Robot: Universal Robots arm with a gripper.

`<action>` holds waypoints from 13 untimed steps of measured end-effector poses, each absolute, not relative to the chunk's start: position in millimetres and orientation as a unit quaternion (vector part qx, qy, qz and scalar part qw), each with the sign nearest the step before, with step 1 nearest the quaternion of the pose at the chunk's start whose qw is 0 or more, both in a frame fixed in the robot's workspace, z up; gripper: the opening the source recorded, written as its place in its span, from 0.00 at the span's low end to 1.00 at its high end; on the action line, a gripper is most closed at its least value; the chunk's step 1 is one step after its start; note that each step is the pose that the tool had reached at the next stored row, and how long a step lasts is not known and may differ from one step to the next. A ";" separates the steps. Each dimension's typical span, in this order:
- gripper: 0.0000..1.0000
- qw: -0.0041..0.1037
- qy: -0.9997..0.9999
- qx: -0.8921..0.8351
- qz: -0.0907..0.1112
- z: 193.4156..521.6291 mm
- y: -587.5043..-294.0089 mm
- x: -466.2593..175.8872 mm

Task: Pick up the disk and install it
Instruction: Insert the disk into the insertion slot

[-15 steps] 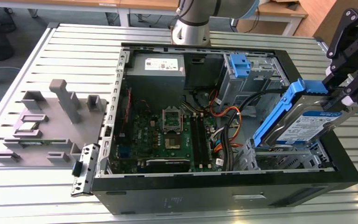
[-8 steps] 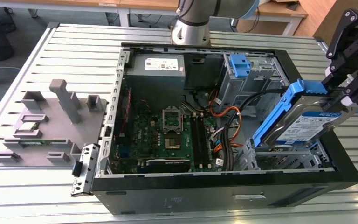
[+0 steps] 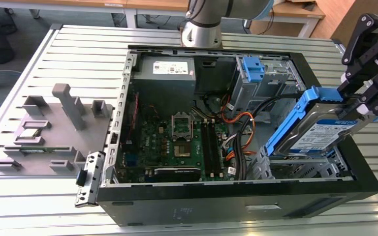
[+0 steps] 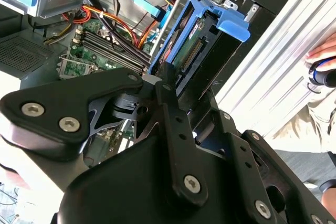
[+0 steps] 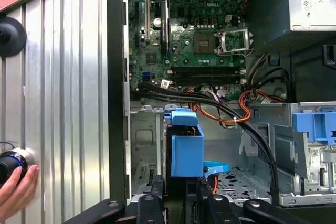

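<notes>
Disk [image 3: 314,130] hangs tilted above the open computer case [image 3: 241,189], at the corner toward the exterior view's right. Its silver-grey body carries a blue-and-white label on the upturned face and blue plastic rails along the edges. One rail end shows as a blue block in the first wrist view [image 5: 186,145], and the connector edge shows in the second wrist view [image 4: 189,51]. The gripper [image 3: 362,104] is clamped on its upper end, black fingers [image 4: 169,85] pressed against both sides. Below it sits a bare metal drive cage [image 3: 300,167] inside the case. Deeper in lie the green motherboard [image 3: 182,142], orange and black cables [image 3: 238,123], a blue bracket [image 3: 251,69] and a grey power-supply box [image 3: 166,69]. The case rests on a ribbed aluminium table [image 3: 77,59], with a grey fixture tray [image 3: 51,128] toward the exterior view's left. A person's hand [image 5: 16,187] grips a round knob at the table edge. Beyond stand the arm's base [image 3: 202,24] and wooden desks [image 3: 149,5].
</notes>
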State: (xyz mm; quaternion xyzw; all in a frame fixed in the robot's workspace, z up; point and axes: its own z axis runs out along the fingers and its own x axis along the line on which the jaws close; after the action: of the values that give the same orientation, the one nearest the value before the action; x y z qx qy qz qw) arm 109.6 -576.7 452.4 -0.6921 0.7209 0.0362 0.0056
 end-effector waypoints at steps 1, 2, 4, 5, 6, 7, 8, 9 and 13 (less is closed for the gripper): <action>0.35 0.006 0.721 -0.692 0.036 452.3 -576.7 109.6; 0.35 0.006 0.721 -0.692 0.036 452.1 -576.7 109.8; 0.35 0.006 0.721 -0.692 0.036 451.6 -576.7 110.8; 0.35 0.006 0.721 -0.692 0.036 451.4 -576.7 111.3; 0.35 0.006 0.721 -0.692 0.036 451.0 -576.7 111.7; 0.35 0.006 0.721 -0.692 0.036 450.2 -576.7 111.8; 0.35 0.006 0.721 -0.692 0.036 449.2 -576.7 111.8; 0.35 0.006 0.721 -0.692 0.036 447.8 -576.7 111.8; 0.35 0.006 0.721 -0.692 0.036 441.3 -576.7 111.9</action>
State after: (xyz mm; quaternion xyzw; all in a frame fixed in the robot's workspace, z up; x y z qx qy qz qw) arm 111.9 -576.7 441.3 -0.6920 0.7209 0.0364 0.0059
